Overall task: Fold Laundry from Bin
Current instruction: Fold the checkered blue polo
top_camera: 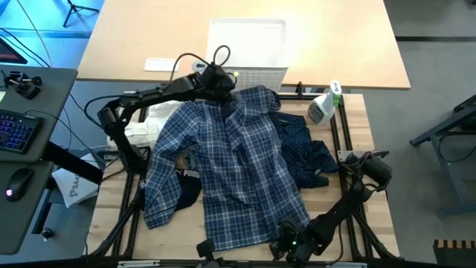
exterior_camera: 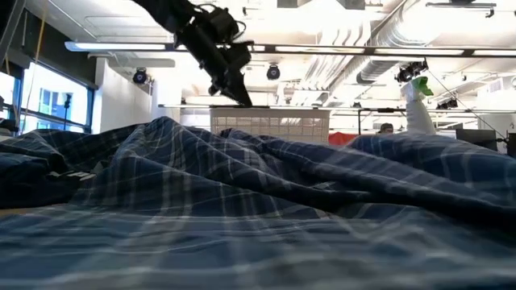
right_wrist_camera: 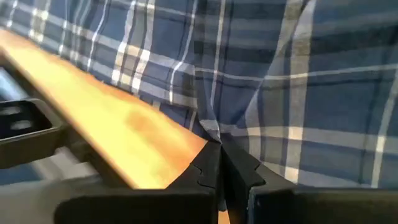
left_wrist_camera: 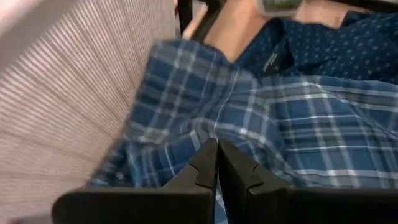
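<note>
The blue-and-white plaid cotton shirt is lying spread open across the middle of the pale wooden table, its collar end reaching toward the white lattice-sided plastic bin at the table's far edge. The left hand is hanging over that collar end, just in front of the bin, with its dark fingers pressed together and nothing visibly between them. The right hand is sitting at the shirt's near hem by the table's front edge, closed and pinching a fold of the plaid cloth. Navy dotted trousers are peeking out from under the shirt's right side, a black piece with white lettering and a white cloth from under its left. A white spray bottle with a green top is standing beyond the trousers.
</note>
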Available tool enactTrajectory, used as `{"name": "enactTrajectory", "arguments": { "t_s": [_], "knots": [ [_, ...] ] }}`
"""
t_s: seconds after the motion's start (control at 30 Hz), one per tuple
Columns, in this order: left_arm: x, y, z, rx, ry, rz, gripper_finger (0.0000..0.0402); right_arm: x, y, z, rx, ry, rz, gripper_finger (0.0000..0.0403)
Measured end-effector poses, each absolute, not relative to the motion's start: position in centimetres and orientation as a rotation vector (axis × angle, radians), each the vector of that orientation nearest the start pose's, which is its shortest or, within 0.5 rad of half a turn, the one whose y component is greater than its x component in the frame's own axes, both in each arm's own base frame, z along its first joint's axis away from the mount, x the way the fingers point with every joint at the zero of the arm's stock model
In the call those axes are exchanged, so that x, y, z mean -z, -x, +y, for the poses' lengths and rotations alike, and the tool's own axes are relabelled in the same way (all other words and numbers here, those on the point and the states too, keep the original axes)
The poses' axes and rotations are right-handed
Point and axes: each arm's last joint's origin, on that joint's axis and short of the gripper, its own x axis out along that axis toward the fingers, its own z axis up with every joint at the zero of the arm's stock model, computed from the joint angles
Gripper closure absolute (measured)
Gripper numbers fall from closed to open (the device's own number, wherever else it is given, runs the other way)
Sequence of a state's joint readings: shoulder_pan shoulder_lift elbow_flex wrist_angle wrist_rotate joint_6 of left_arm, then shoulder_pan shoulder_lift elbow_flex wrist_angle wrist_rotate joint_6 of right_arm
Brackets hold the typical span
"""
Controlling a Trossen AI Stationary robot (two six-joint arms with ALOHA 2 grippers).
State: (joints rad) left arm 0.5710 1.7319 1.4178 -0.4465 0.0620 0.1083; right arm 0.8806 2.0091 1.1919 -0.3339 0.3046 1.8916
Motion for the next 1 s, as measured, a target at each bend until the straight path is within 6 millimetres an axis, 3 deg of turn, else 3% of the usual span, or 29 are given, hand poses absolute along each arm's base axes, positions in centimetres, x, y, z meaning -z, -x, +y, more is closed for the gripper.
{"name": "enactTrajectory", "arguments": {
  "t_s": [0.13,0.43,0.6,0.67,0.8,0.9,1.0],
  "knots": [
    [-26.2,-32.8,21.3,-0.465,0.228,0.788,0.0372,-11.8,-25.3,29.2,0.496,-1.086,1.0,0.0403],
    [-19.8,-33.4,23.4,-0.551,0.504,0.93,0.0258,-12.0,-25.5,29.3,0.505,-1.111,1.011,0.0403],
    [-18.1,-34.1,23.8,-0.432,0.577,0.91,0.0256,-12.0,-25.6,29.3,0.499,-1.117,1.011,0.0403],
    [-18.1,-34.3,23.8,-0.402,0.554,0.893,0.0284,-12.0,-25.6,29.3,0.499,-1.116,1.011,0.0403],
    [-19.2,-34.7,23.8,-0.362,0.468,0.832,0.038,-12.0,-25.6,29.3,0.499,-1.116,1.012,0.0403],
    [-21.5,-34.6,23.7,-0.364,0.426,0.745,0.0392,-11.9,-25.5,29.4,0.498,-1.115,1.012,0.0403],
    [-25.0,-33.9,23.3,-0.401,0.345,0.641,0.04,-11.9,-25.5,29.4,0.498,-1.115,1.013,0.0403]
  ]
}}
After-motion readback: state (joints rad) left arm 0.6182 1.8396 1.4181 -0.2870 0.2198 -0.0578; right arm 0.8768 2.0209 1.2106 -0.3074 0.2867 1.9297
